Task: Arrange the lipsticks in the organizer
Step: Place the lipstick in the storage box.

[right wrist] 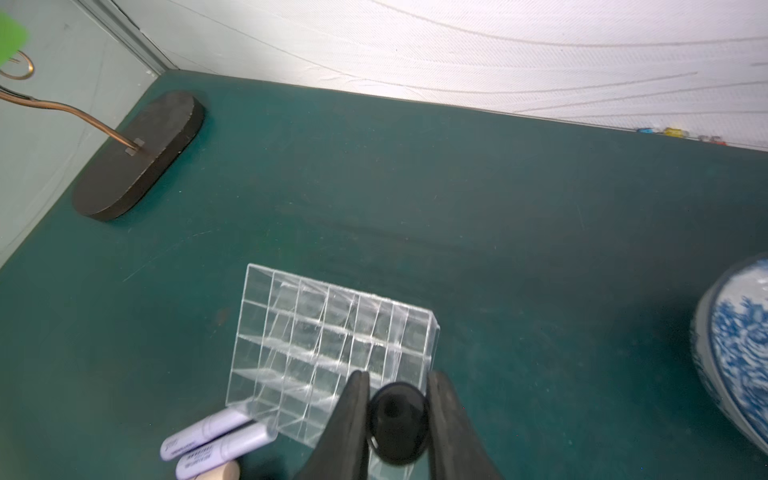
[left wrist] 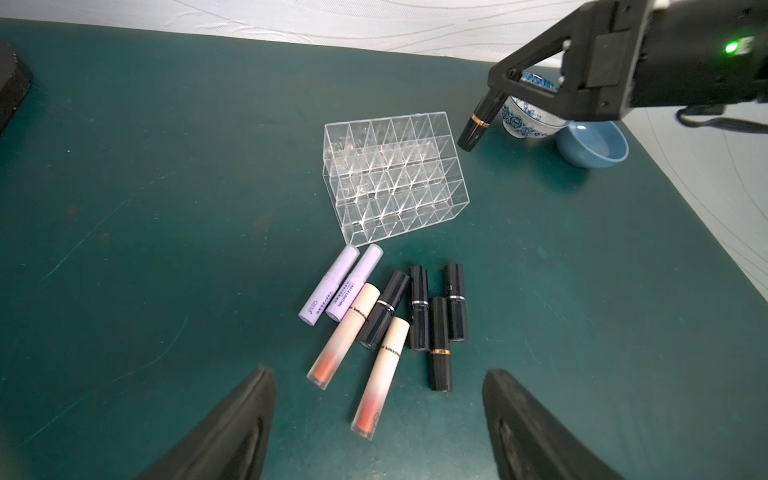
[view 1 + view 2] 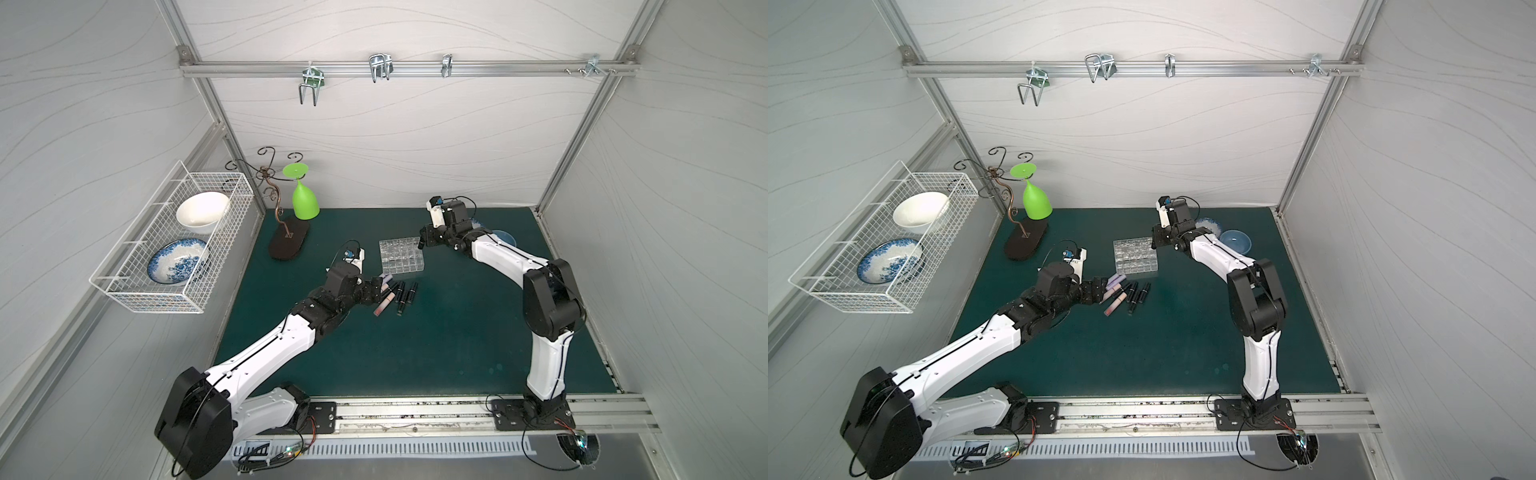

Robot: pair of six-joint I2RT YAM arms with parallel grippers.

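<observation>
Lipsticks (image 2: 382, 311): eight lie in a loose cluster on the green mat (image 3: 415, 353), on the robot's side of the organizer (image 2: 395, 183), with the nearest tips just beside its wall. Two are lilac and lie side by side, two are pale pink with orange-red clear ends, and four are glossy black, one with a gold band and the rest silver. A ninth, a black lipstick (image 2: 478, 120) with a gold band, is pinched in the right gripper (image 1: 398, 386), jaws narrow on it, tilted and raised near the organizer's far right corner. The organizer is clear acrylic with a grid of small square cells, and all nine tubes are outside it. The left gripper (image 2: 378, 374) has its jaws wide and grips nothing, sitting low at the cluster's near left edge; cannot tell if it touches a tube. The wire basket (image 3: 124, 286) on the left wall holds a white bowl (image 3: 202, 212) and a blue-patterned dish (image 3: 178, 261). Behind the right arm, a blue bowl (image 2: 594, 145) and a patterned cup (image 2: 523, 120) sit on the mat. A green glass (image 3: 305, 199) hangs upside down on the rack (image 3: 289, 245). The left wrist view shows the organizer's stepped tiers and the print on the tubes. The right wrist view shows the held tube end-on and the lilac pair, with the end of a pale pink tube. Both top views show the basket.
</observation>
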